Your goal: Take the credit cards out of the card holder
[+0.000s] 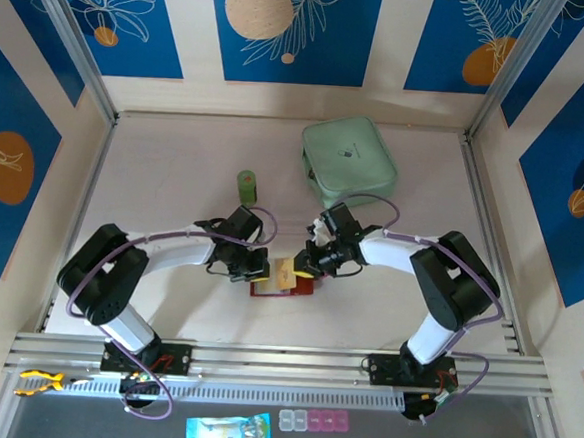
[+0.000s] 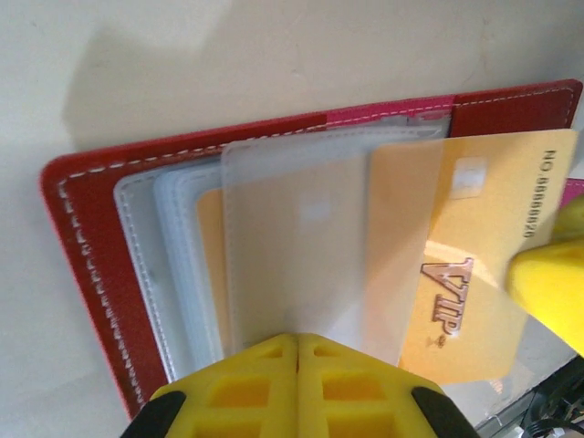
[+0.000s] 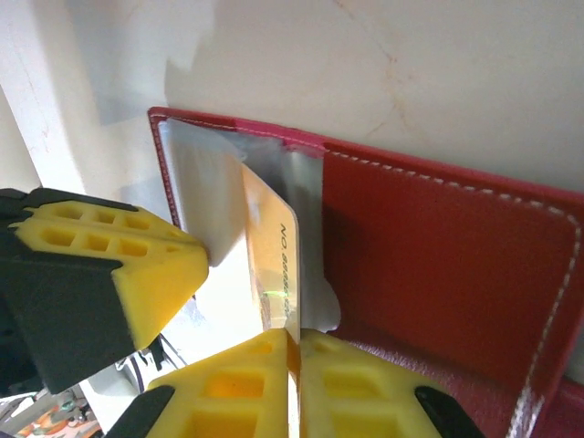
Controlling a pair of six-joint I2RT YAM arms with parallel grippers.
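Grippers (image 2: 297, 345) (image 3: 294, 338), 2, pinch 1 card holder (image 3: 438, 246) and 1 credit card (image 2: 484, 265).

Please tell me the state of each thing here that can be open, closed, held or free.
card holder, open, lying flat
credit card, partly out of its sleeve
left gripper, shut on clear sleeve
right gripper, shut on credit card
green pouch, apparently closed, untouched

You've got a mint-green zip pouch (image 1: 348, 161) lying at the far side of the desk (image 1: 166, 300). Left of it, apart, you see a small green cylinder (image 1: 247, 185).
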